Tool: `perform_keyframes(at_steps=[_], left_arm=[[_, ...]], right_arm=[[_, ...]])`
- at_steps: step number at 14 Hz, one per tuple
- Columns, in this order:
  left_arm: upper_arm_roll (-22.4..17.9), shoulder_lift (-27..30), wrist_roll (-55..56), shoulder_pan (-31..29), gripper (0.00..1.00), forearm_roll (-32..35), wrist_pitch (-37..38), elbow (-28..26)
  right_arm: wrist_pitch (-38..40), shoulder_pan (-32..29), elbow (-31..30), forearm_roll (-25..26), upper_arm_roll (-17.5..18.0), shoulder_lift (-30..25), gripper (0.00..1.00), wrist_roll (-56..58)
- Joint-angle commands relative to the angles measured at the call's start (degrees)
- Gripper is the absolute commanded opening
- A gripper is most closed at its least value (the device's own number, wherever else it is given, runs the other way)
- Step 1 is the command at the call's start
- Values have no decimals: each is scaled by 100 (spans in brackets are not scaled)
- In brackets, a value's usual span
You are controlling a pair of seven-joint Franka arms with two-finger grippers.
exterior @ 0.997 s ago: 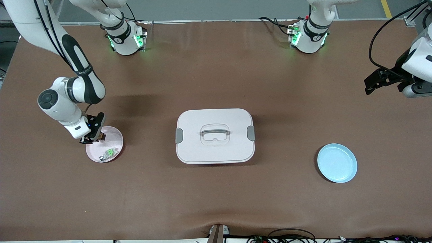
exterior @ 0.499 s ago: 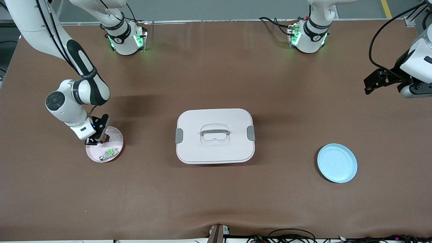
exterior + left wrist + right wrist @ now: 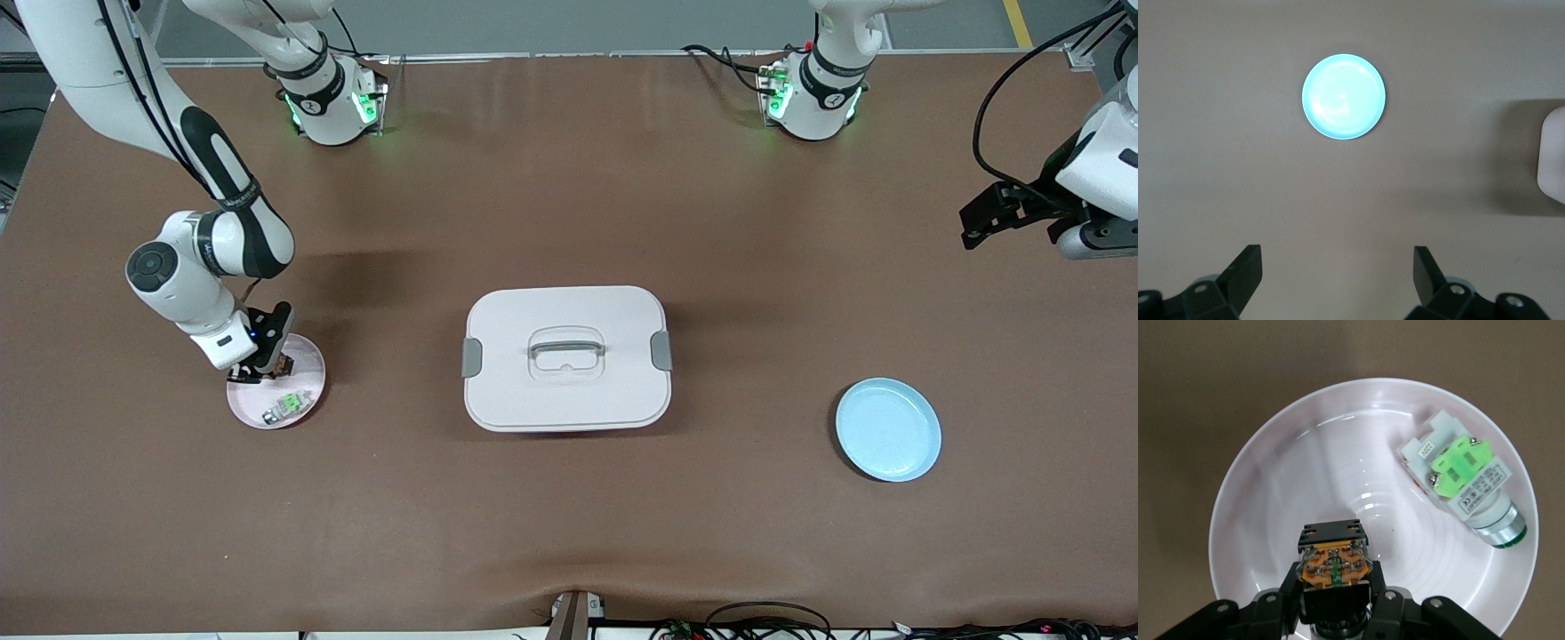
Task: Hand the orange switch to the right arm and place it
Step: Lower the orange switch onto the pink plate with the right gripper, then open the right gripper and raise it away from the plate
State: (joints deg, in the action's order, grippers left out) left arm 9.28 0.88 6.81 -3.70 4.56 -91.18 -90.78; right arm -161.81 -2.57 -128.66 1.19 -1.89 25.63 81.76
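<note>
My right gripper (image 3: 267, 364) is shut on the orange switch (image 3: 283, 363), a stubby black part with an orange face. It holds the switch just over a pale pink plate (image 3: 307, 378) at the right arm's end of the table. In the right wrist view the switch (image 3: 1333, 563) sits between the gripper's (image 3: 1335, 581) fingers above the plate (image 3: 1271, 487). A small green-and-silver part (image 3: 284, 406) lies in the same plate and also shows in the right wrist view (image 3: 1465, 483). My left gripper (image 3: 973, 229) is open and empty in the air at the left arm's end (image 3: 1336, 261).
A white lidded box (image 3: 566, 357) with a handle and grey latches stands mid-table; its edge shows in the left wrist view (image 3: 1553, 157). An empty light blue plate (image 3: 887, 429) lies toward the left arm's end, seen below the left gripper (image 3: 1343, 97).
My right arm has shifted a little toward the table's middle, carrying the switch over the pink plate. The left arm has barely moved.
</note>
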Motion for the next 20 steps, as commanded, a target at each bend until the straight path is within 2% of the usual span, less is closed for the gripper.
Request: perform_keyframes(at_steps=[1, 3, 5, 8, 10, 13, 15, 20], left_arm=[[-31, 62, -57, 1, 100, -104, -14, 8], [-31, 79, -57, 10, 100, -122, 73, 8], [-31, 88, -75, 1, 100, -209, 188, 16], [-31, 88, -101, 10, 100, -305, 267, 86], [-31, 88, -110, 10, 100, -525, 407, 96], [-23, 97, -101, 28, 100, -500, 434, 104], [4, 97, -75, 45, 100, -491, 443, 104], [83, 97, -110, 1, 100, -456, 443, 201]], right_arm=[[-61, -15, 78, 30, 40, 153, 100, -545], [-27, 2, 131, 30, 48, 127, 100, -617], [454, 2, 341, 30, 48, 92, 100, -599], [1421, 2, 701, 21, 92, -136, 100, -643], [2132, 11, 1078, 21, 101, -251, 100, -661], [3266, -15, 1720, -5, 101, -304, 100, -835], [3908, -33, 1958, -267, 75, -461, 100, -1702], [5386, -33, 2951, -278, 48, -603, 100, -3830]])
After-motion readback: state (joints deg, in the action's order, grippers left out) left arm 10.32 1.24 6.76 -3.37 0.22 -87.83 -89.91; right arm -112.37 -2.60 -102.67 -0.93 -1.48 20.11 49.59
